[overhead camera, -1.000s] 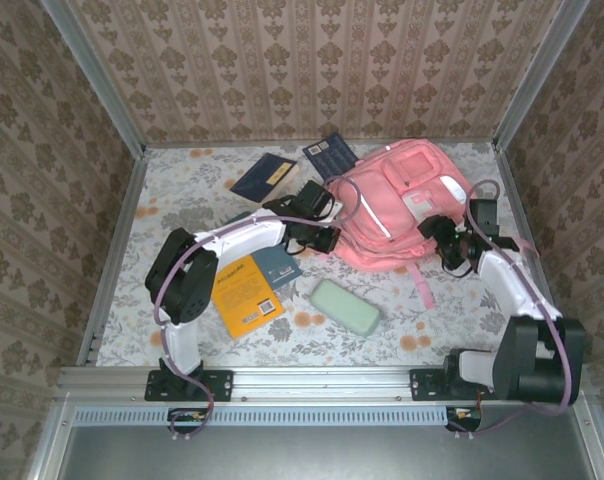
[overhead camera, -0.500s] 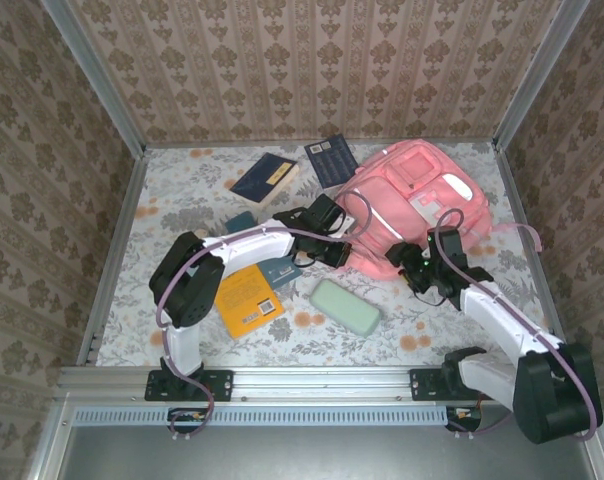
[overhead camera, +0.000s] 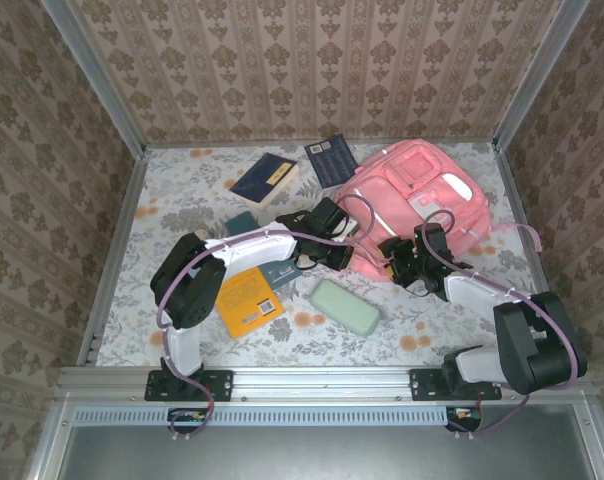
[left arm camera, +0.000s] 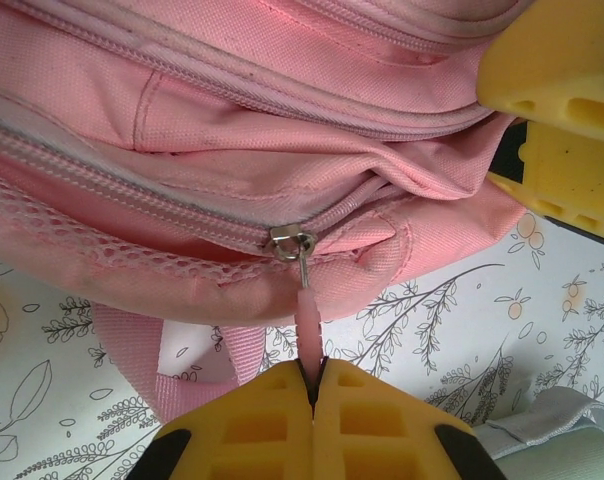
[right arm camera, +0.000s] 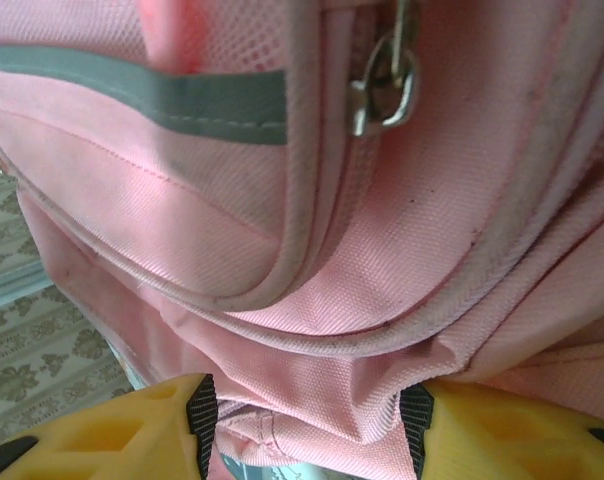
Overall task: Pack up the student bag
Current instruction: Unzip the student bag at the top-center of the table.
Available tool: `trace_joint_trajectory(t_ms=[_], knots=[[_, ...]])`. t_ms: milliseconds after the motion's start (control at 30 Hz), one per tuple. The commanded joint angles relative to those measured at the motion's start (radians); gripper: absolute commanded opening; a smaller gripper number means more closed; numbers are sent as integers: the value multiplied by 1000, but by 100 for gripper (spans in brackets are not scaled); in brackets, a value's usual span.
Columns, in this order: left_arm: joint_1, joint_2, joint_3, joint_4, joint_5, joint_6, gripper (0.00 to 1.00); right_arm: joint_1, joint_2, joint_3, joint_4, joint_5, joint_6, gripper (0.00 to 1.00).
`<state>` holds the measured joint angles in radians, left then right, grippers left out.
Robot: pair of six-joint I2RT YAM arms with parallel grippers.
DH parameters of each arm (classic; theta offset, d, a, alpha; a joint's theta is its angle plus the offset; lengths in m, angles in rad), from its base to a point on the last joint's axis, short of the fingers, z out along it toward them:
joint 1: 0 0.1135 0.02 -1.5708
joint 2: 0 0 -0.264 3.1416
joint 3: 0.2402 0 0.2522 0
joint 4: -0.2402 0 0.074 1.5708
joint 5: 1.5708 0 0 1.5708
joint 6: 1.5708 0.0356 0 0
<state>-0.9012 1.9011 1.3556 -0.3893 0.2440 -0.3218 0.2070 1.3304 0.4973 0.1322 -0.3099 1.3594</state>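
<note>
1. Along the near edge, a metal rail (overhead camera: 312,380) carries both my arm bases. Just past it the flowered table (overhead camera: 182,190) has a bare strip, widest just right of centre.
2. Next out lie a mint pouch (overhead camera: 345,305) and a yellow book (overhead camera: 247,298), the book partly under my left arm. Open cloth separates the pouch from my right forearm.
3. At mid-table my left claw (overhead camera: 350,256) and my right claw (overhead camera: 392,258) sit close together at the near left corner of the student bag (overhead camera: 422,195), with little room between them.
4. My left wrist view gives the detail. The left claw's jaws are pressed together on a pink zip pull (left arm camera: 308,315) hanging from a slider (left arm camera: 292,243) on the bag's zip. The yellow fingers (left arm camera: 547,60) of my right claw stand at the upper right, near but apart. A strap loop (left arm camera: 142,350) lies on the cloth under the bag.
5. My right wrist view shows the right claw's jaws apart with a fold of pink fabric bulging between them. I cannot tell whether they pinch it. Beyond the fold are a metal zipper head (right arm camera: 387,85) and a grey stripe (right arm camera: 162,95).
6. From above, the whole bag lies flat at the far right, beyond both claws, reaching close to the right edge.
7. Farther left are a teal book (overhead camera: 242,222) and two dark blue books (overhead camera: 265,178), one touching the bag's far left side. Free cloth runs along the far left, up to the wallpapered walls (overhead camera: 312,70).
</note>
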Motion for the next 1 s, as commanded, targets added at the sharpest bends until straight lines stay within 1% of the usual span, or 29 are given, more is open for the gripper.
trace_joint_trajectory(t_ms=[0, 67, 133, 233, 300, 400, 500, 567, 633, 667, 700, 767, 800, 900, 967], knots=[[-22, 1, 28, -46, 30, -20, 0, 26, -23, 29, -68, 42, 42, 56], [-23, 4, 35, -50, 33, -19, 0, 42, -73, 51, -166, 77, 22, 56], [-26, 6, 43, -55, 30, -17, 0, 55, -129, 45, -238, 113, 38, 55], [-28, 9, 48, -52, 31, -17, 0, 60, -159, -7, -211, 144, 94, 53], [-28, 13, 53, -55, 33, -17, 0, 58, -134, -23, -170, 156, 110, 51], [-34, 18, 68, -72, 34, -13, 0, 55, -50, 0, -126, 152, 97, 49], [-35, 23, 85, -94, 32, -2, 0, 57, 33, 34, -96, 100, 99, 50], [-35, 26, 91, -103, 31, 8, 0, 61, 49, 46, -98, 88, 93, 50], [-34, 30, 97, -111, 25, 18, 0, 63, 38, 41, -114, 109, 82, 44], [-33, 33, 100, -115, 23, 22, 0, 62, 25, 37, -127, 125, 77, 39], [-32, 35, 102, -119, 19, 26, 0, 61, 9, 34, -137, 140, 67, 30], [-29, 39, 107, -130, 4, 31, 0, 57, -20, 40, -181, 172, 35, 8], [-26, 41, 111, -142, -11, 36, 0, 54, -34, 49, -214, 187, 15, 0], [-4, 49, 117, -181, -83, 55, 0, 29, -76, 62, -290, 219, -41, 0], [22, 52, 114, -196, -112, 66, 0, 3, -103, 45, -295, 217, -60, 0]])
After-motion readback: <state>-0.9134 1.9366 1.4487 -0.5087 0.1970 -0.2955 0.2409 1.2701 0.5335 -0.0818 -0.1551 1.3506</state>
